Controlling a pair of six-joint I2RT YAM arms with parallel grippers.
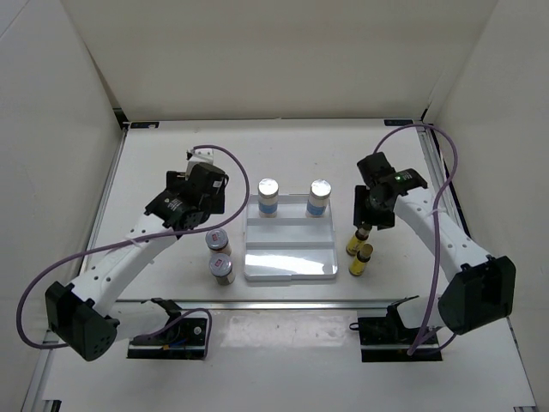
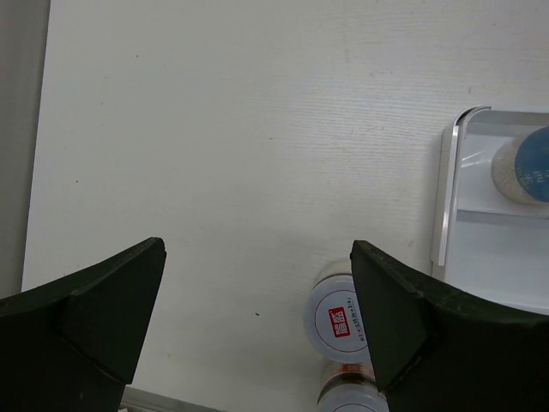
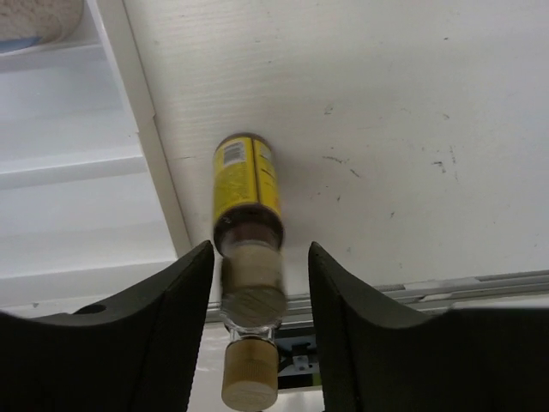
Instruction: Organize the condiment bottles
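Note:
Two tall white bottles with silver caps and blue labels point(image 1: 268, 196) point(image 1: 319, 198) stand in the back row of the white tray point(image 1: 287, 273). Two short silver-lidded jars point(image 1: 217, 241) point(image 1: 222, 269) stand just left of the tray. Two tiny yellow tan-capped bottles point(image 1: 354, 244) point(image 1: 364, 258) stand just right of it. My left gripper point(image 1: 208, 209) hangs open and empty above the table behind the jars; one jar lid point(image 2: 339, 323) shows by its right finger. My right gripper point(image 3: 260, 257) is open, its fingers either side of one yellow bottle point(image 3: 246, 184) with gaps on both sides.
The tray's middle and front rows hold nothing. Its rim point(image 2: 446, 189) shows at the right of the left wrist view, and its edge point(image 3: 146, 146) at the left of the right wrist view. White walls enclose the table; metal rails run along its edges.

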